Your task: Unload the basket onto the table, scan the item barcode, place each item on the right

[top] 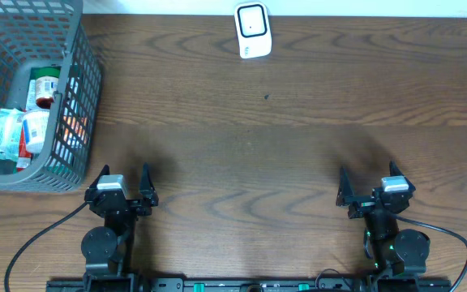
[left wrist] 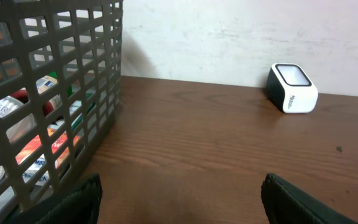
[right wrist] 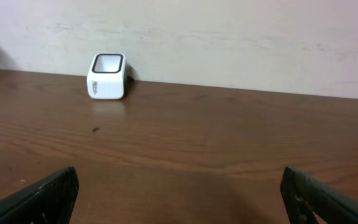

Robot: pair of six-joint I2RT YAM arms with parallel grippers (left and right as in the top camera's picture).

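Overhead: basket (top: 83, 97) cut off left, items (top: 24, 130) half-hidden behind mesh.

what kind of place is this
Likely a mock shop checkout on a lab bench: a white barcode scanner at the back of a wooden table, and a grey basket of packaged goods.

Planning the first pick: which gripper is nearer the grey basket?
The left gripper, just below a corner of the basket in the overhead view; the right gripper sits across the table, far from it.
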